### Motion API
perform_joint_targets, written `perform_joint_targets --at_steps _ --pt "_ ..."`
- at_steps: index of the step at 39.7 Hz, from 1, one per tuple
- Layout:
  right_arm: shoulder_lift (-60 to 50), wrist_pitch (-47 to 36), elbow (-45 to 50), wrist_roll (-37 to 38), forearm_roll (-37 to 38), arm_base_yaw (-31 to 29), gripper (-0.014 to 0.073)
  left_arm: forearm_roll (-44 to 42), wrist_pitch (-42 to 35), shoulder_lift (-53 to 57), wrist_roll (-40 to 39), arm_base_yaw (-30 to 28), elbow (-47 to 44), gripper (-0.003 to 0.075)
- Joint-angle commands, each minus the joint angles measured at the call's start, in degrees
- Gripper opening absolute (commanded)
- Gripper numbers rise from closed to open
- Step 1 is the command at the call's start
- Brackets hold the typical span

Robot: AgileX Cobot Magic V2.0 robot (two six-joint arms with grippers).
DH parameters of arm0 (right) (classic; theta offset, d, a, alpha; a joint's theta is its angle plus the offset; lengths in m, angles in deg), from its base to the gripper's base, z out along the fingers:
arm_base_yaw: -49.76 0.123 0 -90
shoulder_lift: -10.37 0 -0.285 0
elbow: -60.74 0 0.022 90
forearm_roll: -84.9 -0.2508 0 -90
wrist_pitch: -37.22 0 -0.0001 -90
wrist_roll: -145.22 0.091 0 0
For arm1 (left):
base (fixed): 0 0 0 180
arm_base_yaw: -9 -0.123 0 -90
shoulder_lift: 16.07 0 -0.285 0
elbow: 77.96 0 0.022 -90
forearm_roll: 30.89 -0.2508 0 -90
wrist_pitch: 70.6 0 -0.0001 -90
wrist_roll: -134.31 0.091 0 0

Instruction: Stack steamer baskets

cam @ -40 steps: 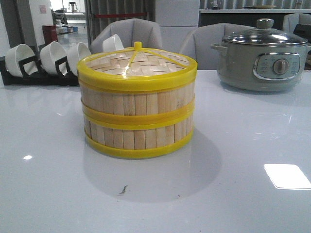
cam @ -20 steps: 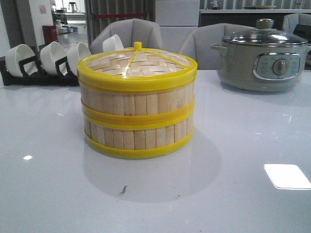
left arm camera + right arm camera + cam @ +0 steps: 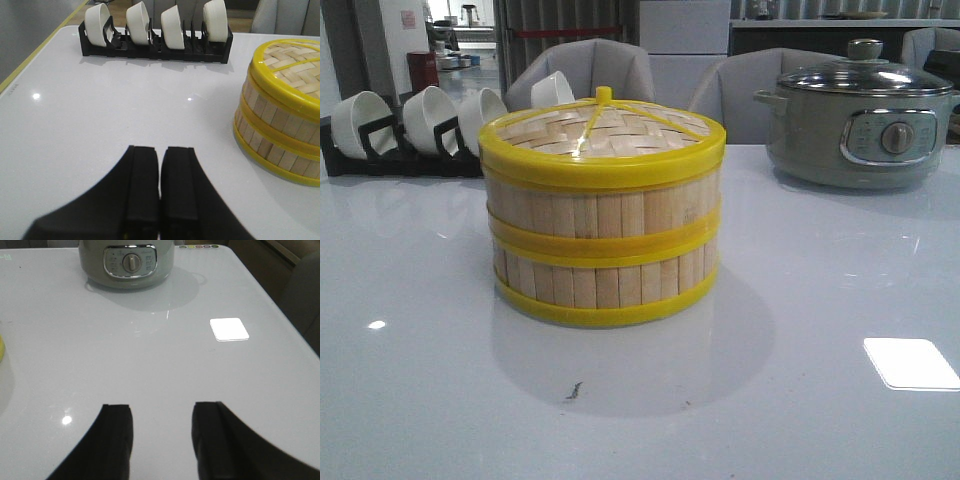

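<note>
Steamer baskets [image 3: 602, 240] stand stacked on the table [image 3: 820, 400], woven lid [image 3: 603, 128] on top. Left gripper [image 3: 160, 185] fingers clenched, empty; right gripper [image 3: 162, 435] fingers released, empty.

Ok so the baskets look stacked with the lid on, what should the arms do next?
Probably nothing more than staying clear: the steamer baskets sit stacked, the lid on top. The left gripper is shut, the right gripper open, both empty and away from the stack.
</note>
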Motion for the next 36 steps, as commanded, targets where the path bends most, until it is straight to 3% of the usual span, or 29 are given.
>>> perform_joint_targets --at_steps 1,10,14,18,20,36 --pt "-1.23 -4.74 0.98 -0.43 0.09 -0.69 0.0392 -0.14 -4.45 -0.34 -0.39 -0.04 1.67 0.0095" --pt "-1.61 -11.91 2.41 -0.43 0.14 -0.77 0.0374 -0.14 -4.45 -0.34 -0.39 -0.04 1.67 0.0095" --pt "-1.61 -13.21 2.41 -0.43 0.14 -0.77 0.0244 -0.14 -4.45 -0.34 -0.39 -0.04 1.67 0.0095" --pt "-1.61 -13.09 2.42 -0.43 0.14 -0.77 0.0011 -0.14 -4.45 -0.34 -0.39 -0.04 1.67 0.0095" --pt "-1.61 -13.09 2.47 -0.43 0.14 -0.77 0.0050 -0.14 -4.45 -0.34 -0.39 -0.04 1.67 0.0095" --pt "-1.26 -19.95 5.74 -0.43 0.08 -0.77 0.0028 -0.14 -4.45 -0.34 -0.39 -0.04 1.67 0.0095"
